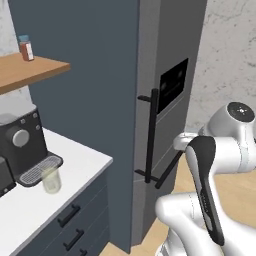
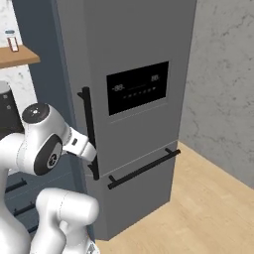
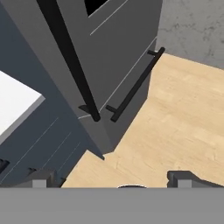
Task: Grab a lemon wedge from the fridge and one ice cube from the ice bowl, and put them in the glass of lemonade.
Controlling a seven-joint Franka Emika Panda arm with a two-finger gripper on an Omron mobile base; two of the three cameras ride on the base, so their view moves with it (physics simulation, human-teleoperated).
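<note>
Still early: the fridge (image 2: 134, 114) is shut, and the gripper (image 3: 111, 179), spread wide and empty, could slip past its vertical door handle (image 2: 89, 134) if misaligned.

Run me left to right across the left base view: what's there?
Coffee machine → glass of lemonade on the white counter → fridge with its long black handle → black display panel → the robot arm.
</note>
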